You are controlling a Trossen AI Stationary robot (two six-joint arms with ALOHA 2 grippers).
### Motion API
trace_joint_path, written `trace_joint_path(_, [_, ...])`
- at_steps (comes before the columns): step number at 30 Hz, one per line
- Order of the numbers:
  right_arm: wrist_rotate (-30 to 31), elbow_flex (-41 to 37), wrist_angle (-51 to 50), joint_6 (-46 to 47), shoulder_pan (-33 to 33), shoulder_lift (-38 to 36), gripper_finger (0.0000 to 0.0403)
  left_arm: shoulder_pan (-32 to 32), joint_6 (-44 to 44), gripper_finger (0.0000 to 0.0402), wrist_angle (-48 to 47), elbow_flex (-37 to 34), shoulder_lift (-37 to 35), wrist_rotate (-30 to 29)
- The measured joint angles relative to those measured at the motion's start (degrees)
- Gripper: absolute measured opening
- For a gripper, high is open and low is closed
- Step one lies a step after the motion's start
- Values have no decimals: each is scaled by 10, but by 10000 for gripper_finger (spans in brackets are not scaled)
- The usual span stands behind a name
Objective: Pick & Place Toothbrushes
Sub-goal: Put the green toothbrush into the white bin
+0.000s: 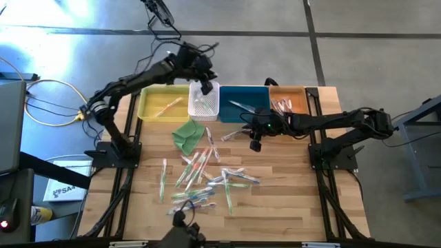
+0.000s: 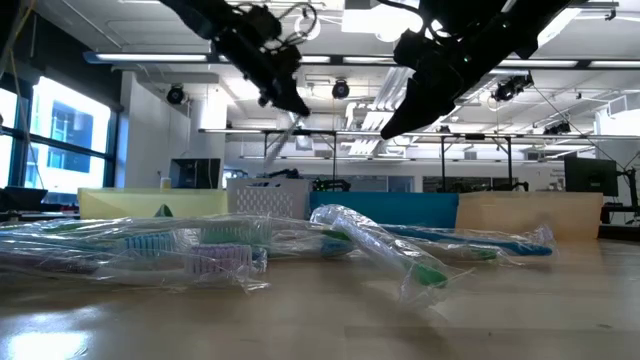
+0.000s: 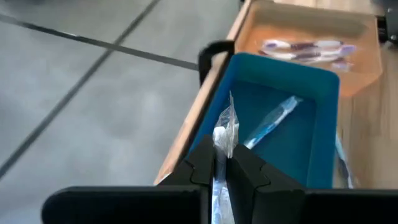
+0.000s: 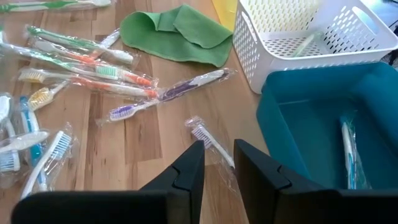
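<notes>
Several wrapped toothbrushes (image 1: 207, 180) lie piled on the wooden table's middle; they also show in the right wrist view (image 4: 81, 81). My left gripper (image 1: 205, 84) hangs over the white basket (image 1: 204, 103) at the far edge, shut on a clear-wrapped toothbrush (image 3: 224, 134). My right gripper (image 1: 255, 143) hovers open above the table in front of the blue bin (image 1: 244, 103). One wrapped toothbrush (image 4: 205, 138) lies on the wood below its fingers, untouched. A blue toothbrush (image 3: 273, 121) lies in the blue bin, and several lie in the tan bin (image 3: 305, 50). My left gripper pinches the wrapped toothbrush between its two fingers (image 3: 202, 165). The wrapper's crinkled end (image 3: 225, 127) sticks out past the fingertips. The fingers slant down from the table's left. In the low view the toothbrush (image 2: 282, 135) hangs tilted below the fingers, lifted clear.
Four bins stand in a row along the far edge: yellow (image 1: 162, 103), white basket, blue, tan (image 1: 293, 102). A folded green cloth (image 1: 187, 134) lies in front of the basket. Bare wood shows at the table's near right (image 1: 303, 200).
</notes>
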Motion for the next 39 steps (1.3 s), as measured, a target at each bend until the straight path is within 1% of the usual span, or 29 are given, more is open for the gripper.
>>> trace_joint_path(3, [0, 0, 0, 0, 0, 0, 79, 2, -21, 16, 12, 0, 33, 6])
trace_joint_path(7, [0, 0, -1, 0, 0, 0, 79, 2, -44, 17, -1, 0, 68, 2])
trace_joint_path(13, [0, 0, -5, 0, 0, 0, 79, 2, -62, 17, 5, 0, 99, 2])
trace_joint_path(19, [0, 0, -8, -1, 0, 0, 79, 2, -63, 17, 2, -1, 110, -19])
trace_joint_path(25, [0, 0, -8, -1, 0, 0, 79, 2, -63, 17, -15, 0, 112, -83])
trace_joint_path(33, [0, 0, -9, -1, 0, 0, 79, 1, -70, 18, -31, 0, 112, -96])
trace_joint_path(36, [0, 0, -9, -1, 0, 0, 79, -3, -63, 34, -29, 0, 112, -108])
trace_joint_path(39, [0, 0, -9, -1, 0, 0, 79, -3, -62, 73, -29, 0, 112, -121])
